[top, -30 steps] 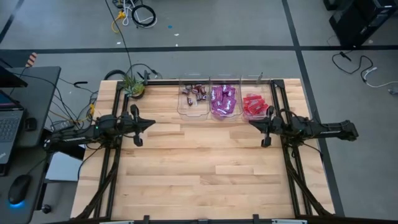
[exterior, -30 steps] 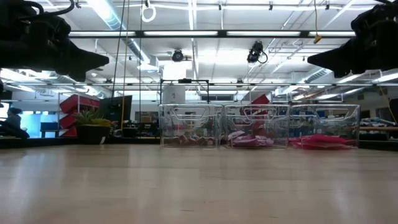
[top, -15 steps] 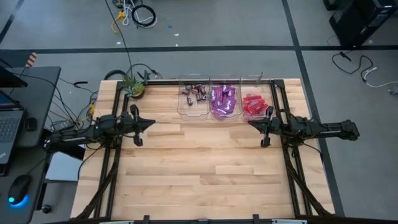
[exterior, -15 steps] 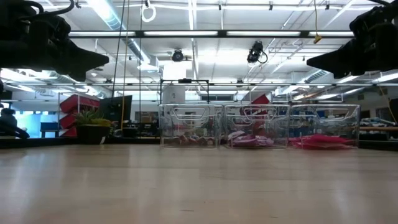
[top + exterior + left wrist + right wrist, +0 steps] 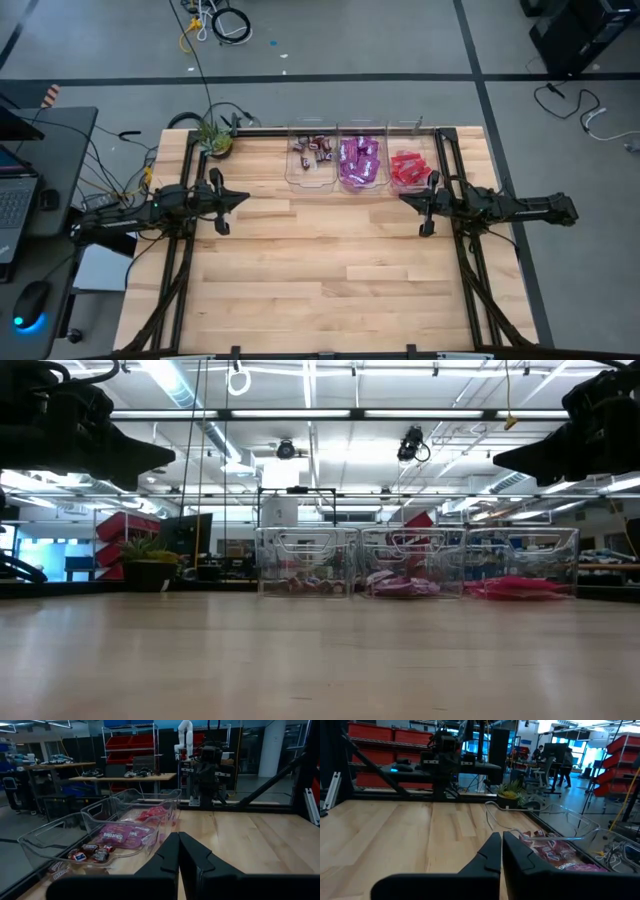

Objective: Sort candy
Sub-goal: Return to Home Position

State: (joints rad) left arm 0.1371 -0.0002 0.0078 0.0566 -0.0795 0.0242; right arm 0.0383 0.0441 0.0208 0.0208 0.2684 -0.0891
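**Candy: three lots, sorted, far edge of counter**

Candy, by lot: small dark brown wrapped pieces; flat shiny purple-magenta packets; red packets. Each lot lies in its own bin of a row of three clear plastic bins at the far edge of the pale wooden counter. No piece shows loose on the wood.

My left fingers: pressed together, empty, held over the counter's left side, well apart from the bins. My right fingers: pressed together, empty, over the right side, near the red lot's bin.

Hazard, as I judge it: the bins look light and likely to slide. If my right arm swings wide while retracting, it could catch the nearest rim, skew the row or spill packets.

Views compared: the high and left wrist views each separate all three colours at once. The low view shows both arms raised clear of the surface. Only the wrist views show my fingers meeting. The high, low and right wrist views show a small green potted plant.
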